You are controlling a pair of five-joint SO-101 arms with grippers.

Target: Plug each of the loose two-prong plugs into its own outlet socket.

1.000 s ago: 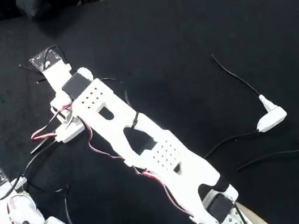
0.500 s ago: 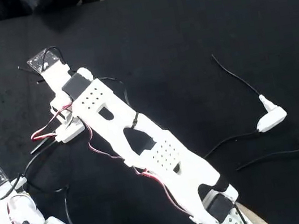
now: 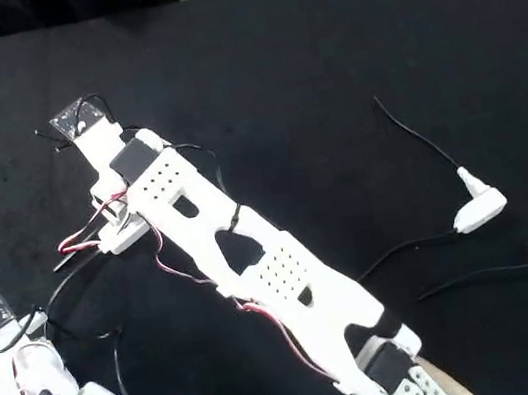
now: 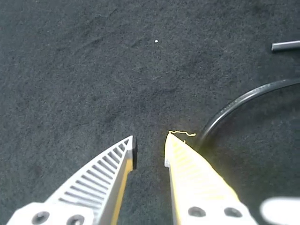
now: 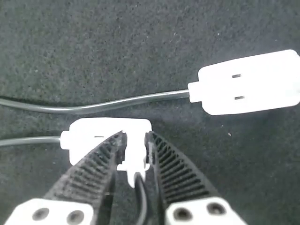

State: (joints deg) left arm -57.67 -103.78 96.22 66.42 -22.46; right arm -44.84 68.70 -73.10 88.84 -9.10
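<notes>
My right arm (image 3: pixel 254 260) has lowered slightly toward the table since a second ago. The right gripper (image 5: pixel 136 137) is clamped on a white plug (image 5: pixel 133 158), which I see pressed up against a socket (image 5: pixel 93 131). A second socket (image 5: pixel 248 89) lies near it, both slots bare. The left gripper (image 4: pixel 150 139) sits partly open with nothing between its fingers, low over the table (image 4: pixel 93 56), and a black cable (image 4: pixel 234 105) curves just beside one tip.
</notes>
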